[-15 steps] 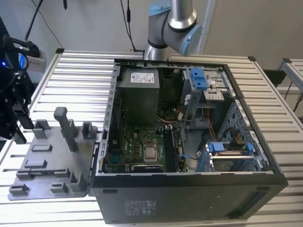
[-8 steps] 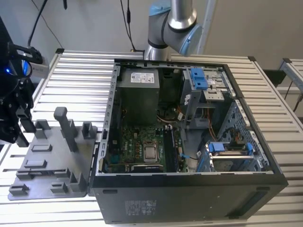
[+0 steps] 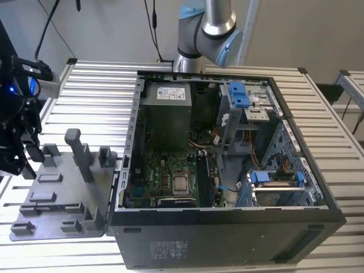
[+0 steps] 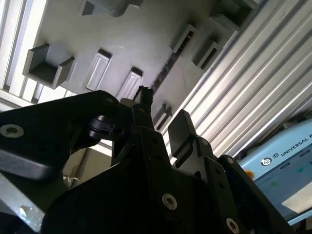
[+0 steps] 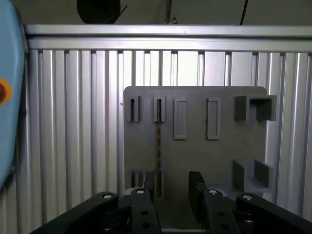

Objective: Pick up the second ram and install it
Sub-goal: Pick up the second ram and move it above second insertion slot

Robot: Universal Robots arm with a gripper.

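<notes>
The second ram (image 5: 158, 144) is a thin dark strip standing edge-on in a slot of the grey tray (image 5: 219, 161); in the second wrist view the ram (image 4: 163, 74) runs between two slot blocks. My gripper (image 5: 173, 192) hovers above the tray's near edge, open, with nothing held. One of its fingers (image 5: 148, 187) is right beside the ram's near end, and the strip lines up just inside that finger. In the exterior view the gripper (image 3: 28, 162) hangs at the far left over the tray (image 3: 57, 196).
An open computer case (image 3: 227, 227) lies to the exterior view's right of the tray, with its motherboard (image 3: 165, 170), silver processor (image 3: 181, 183) and memory slots (image 3: 205, 179) exposed. Upright grey blocks (image 3: 79, 151) stand on the tray. Ribbed aluminium table (image 5: 73, 122) surrounds everything.
</notes>
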